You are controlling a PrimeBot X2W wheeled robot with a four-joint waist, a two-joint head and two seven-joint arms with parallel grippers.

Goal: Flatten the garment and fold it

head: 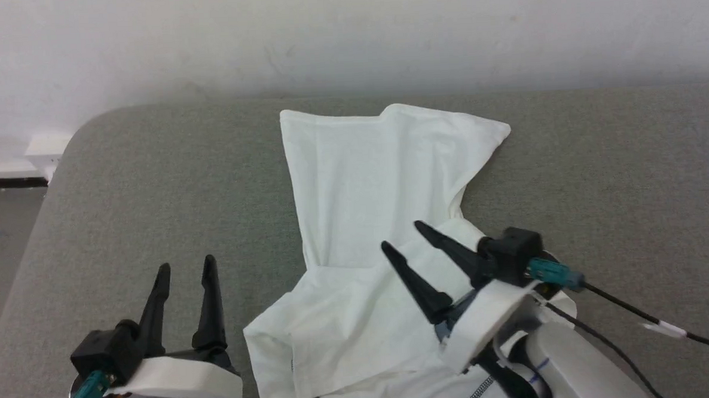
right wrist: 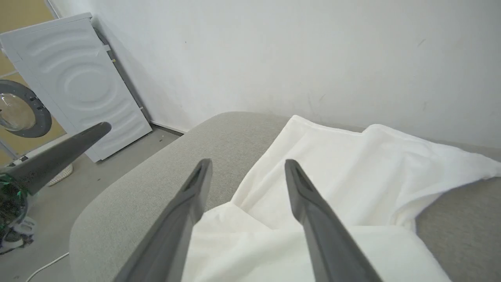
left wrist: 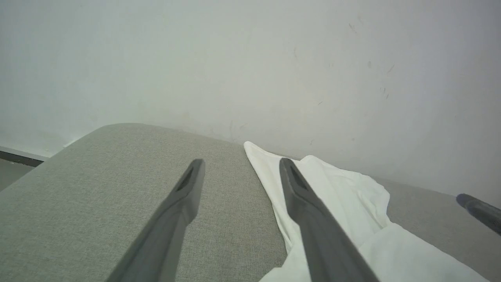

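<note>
The white garment lies crumpled on the grey table, a narrower part stretching to the far edge and a bunched, partly folded part near me with dark zigzag stitching at the bottom. My right gripper hovers open over the near part of the cloth, fingers pointing up-left, nothing between them. My left gripper stands open over bare table, left of the cloth. The garment spreads under the right gripper. The garment lies right of the left gripper.
A white wall rises behind the table's far edge. The table's rounded left corner drops to grey floor. A white washing machine stands on the floor beyond that corner. A black cable trails from my right wrist across the table.
</note>
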